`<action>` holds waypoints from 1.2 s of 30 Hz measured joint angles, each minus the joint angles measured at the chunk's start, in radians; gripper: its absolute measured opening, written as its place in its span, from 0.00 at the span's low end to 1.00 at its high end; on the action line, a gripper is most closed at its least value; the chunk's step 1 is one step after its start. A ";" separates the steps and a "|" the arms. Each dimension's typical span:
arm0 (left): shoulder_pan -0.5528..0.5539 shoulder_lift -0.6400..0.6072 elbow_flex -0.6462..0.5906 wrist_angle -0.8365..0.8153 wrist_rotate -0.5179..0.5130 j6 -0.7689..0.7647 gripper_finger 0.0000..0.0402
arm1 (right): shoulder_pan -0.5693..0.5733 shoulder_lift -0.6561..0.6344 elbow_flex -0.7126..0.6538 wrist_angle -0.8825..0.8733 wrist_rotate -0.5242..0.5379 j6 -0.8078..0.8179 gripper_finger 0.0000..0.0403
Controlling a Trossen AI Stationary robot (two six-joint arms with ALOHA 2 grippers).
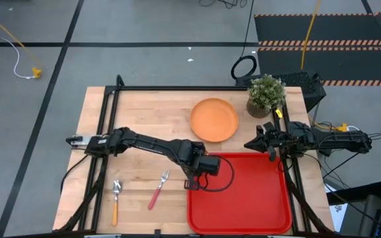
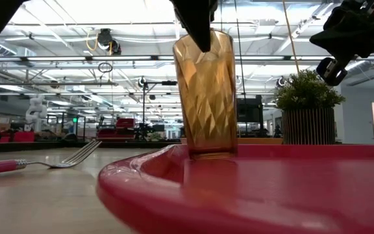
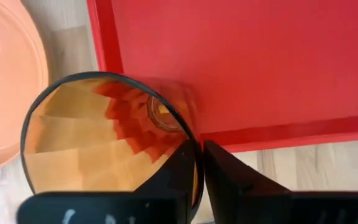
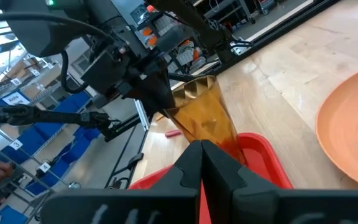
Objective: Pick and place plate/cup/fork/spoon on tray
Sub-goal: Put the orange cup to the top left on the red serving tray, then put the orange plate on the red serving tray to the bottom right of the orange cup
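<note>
The amber cup [image 2: 206,91] stands upright just inside the left rim of the red tray [image 1: 256,198], with my left gripper [image 3: 199,146] shut on its rim from above. The orange plate [image 1: 214,119] lies on the wooden table beyond the tray. The fork [image 1: 157,192] with the pink-red handle and the spoon [image 1: 116,198] with the orange handle lie flat on the table left of the tray. My right gripper [image 1: 249,144] hangs shut at the table's right side, clear of everything. My left gripper pinches the cup's rim wall [image 3: 193,163], one finger inside the cup and one outside. The fingers [image 2: 200,26] come from above, pointing steeply down. The cup stays upright, and its base [image 2: 208,154] appears to meet the tray floor near the left rim.
A potted green plant [image 1: 266,94] stands at the table's far right corner, behind the right arm. A black frame rail [image 1: 104,132] runs along the table's left side. Most of the tray floor right of the cup is bare.
</note>
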 joint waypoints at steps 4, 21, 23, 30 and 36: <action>0.000 0.000 0.000 0.029 -0.001 0.004 0.09 | 0.000 0.000 0.000 0.003 0.000 0.000 0.00; 0.000 -0.011 0.000 0.043 -0.002 -0.136 0.47 | 0.000 0.000 -0.001 0.009 0.000 0.069 0.00; 0.000 -0.023 0.000 0.027 -0.001 -0.156 0.49 | 0.000 0.001 -0.001 0.009 0.000 0.118 0.00; -0.003 -0.093 0.001 0.021 0.009 -0.191 0.50 | 0.001 0.072 0.054 0.005 -0.002 0.117 0.00; 0.002 -0.159 0.001 0.020 -0.009 -0.187 0.47 | 0.001 0.250 0.194 -0.037 0.004 -0.011 0.00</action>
